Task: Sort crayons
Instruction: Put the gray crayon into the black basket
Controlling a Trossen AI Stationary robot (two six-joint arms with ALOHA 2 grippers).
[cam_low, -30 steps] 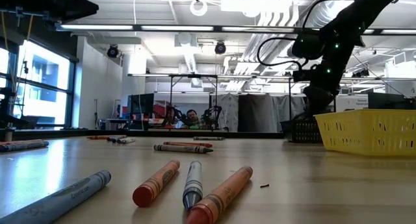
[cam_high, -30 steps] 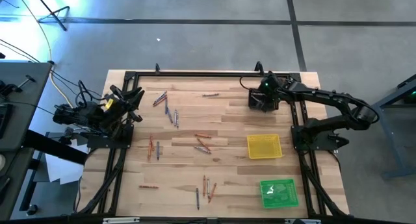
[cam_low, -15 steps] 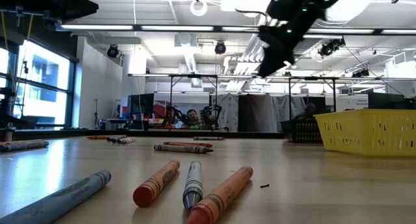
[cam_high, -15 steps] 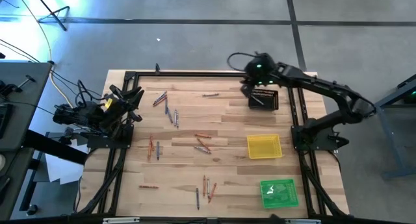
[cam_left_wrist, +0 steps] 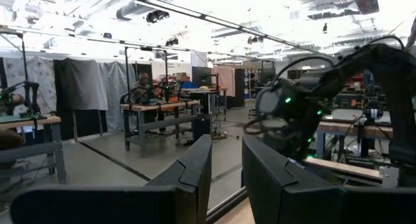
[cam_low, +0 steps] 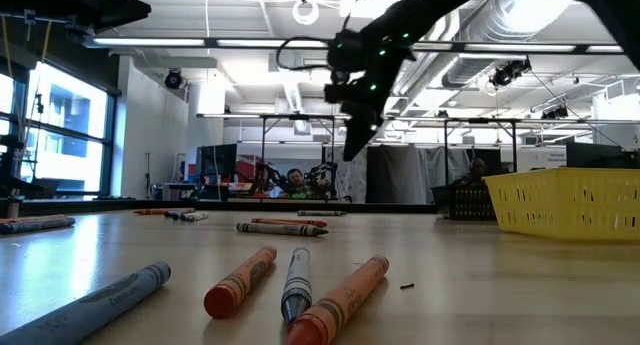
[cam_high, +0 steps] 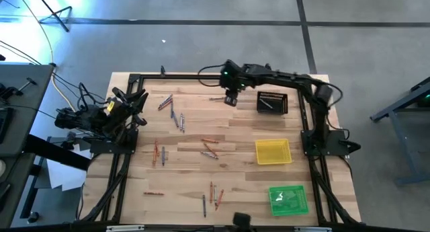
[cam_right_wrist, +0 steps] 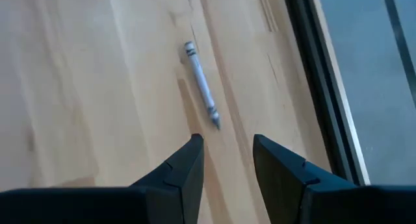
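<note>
Sorting looks barely started, judging by the layout: most crayons point(cam_high: 179, 119) lie loose on the table point(cam_high: 235, 134), in clusters at upper left, centre-left, centre and bottom centre of the high view. The black tray point(cam_high: 272, 103) at upper right has one thin light stick in it, prob. a crayon; the yellow tray point(cam_high: 273, 152) at right looks empty; the green tray point(cam_high: 288, 199) at lower right shows pale marks inside, can't tell what. So nearly all crayons are left to do. The right gripper point(cam_high: 231, 97) is up over the table's upper middle, just right of a lone crayon near the top edge. In the right wrist view its gripper point(cam_right_wrist: 226, 146) stands at a moderate gap, nothing between the fingers, touching nothing, with a grey crayon point(cam_right_wrist: 201, 84) on the wood just ahead. The left gripper point(cam_left_wrist: 226, 160) is parked at the left table edge, fingers a narrow gap apart, empty, pointing out into the room.
</note>
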